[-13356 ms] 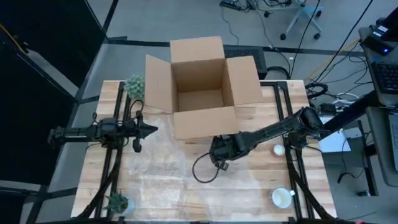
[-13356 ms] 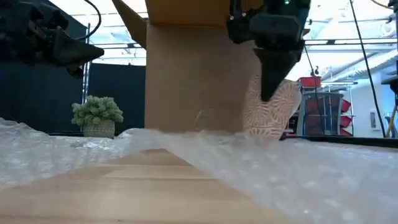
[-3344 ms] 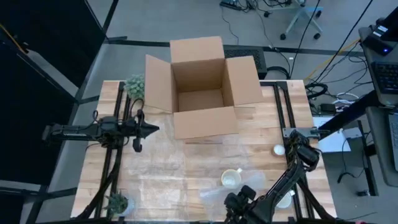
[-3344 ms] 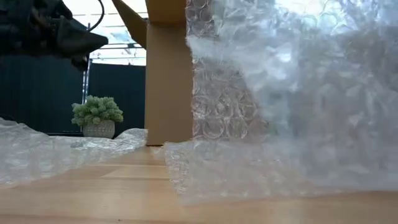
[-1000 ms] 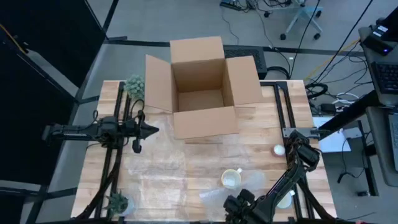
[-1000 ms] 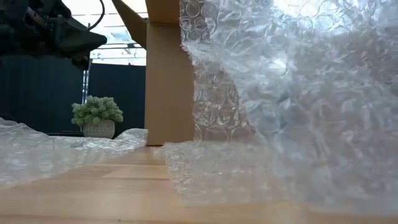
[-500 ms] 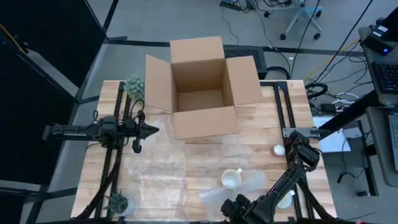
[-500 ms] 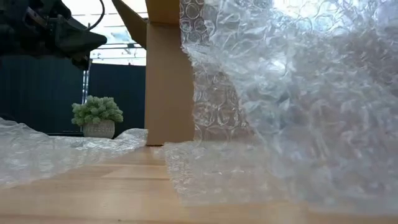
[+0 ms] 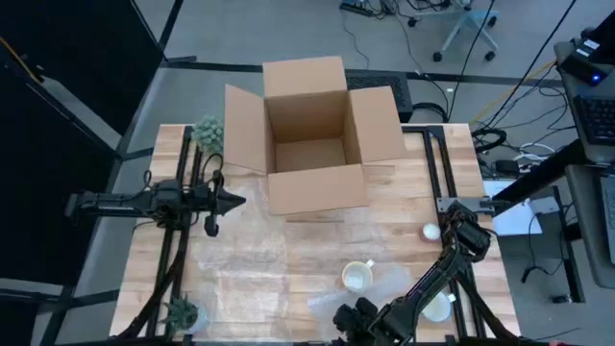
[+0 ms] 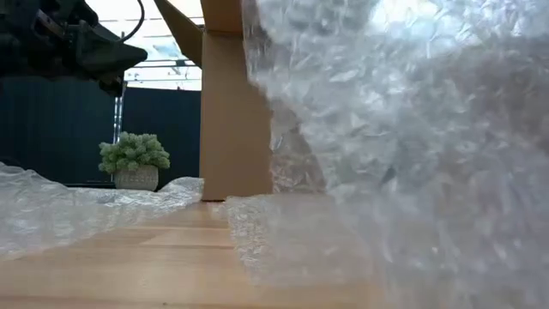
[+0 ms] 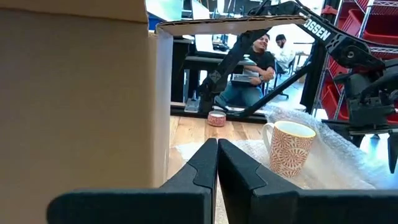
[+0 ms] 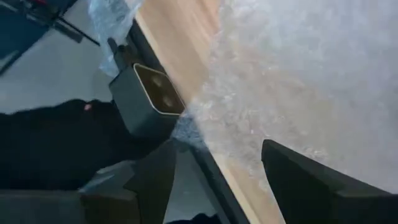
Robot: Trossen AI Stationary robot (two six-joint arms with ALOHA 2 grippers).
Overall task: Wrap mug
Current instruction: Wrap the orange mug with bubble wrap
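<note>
mug upright on my bubble wrap; right gripper at front edge, spread wide; left gripper pinched closed, empty

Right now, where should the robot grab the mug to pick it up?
Probably the rim, from above: the mug stands upright on the bubble wrap with its mouth open to the top, and its handle points back toward the cardboard box. One finger inside and one outside the wall should hold it.

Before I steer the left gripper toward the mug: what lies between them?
In the high view, only flat bubble wrap on the table lies between the left gripper and mug.
</note>
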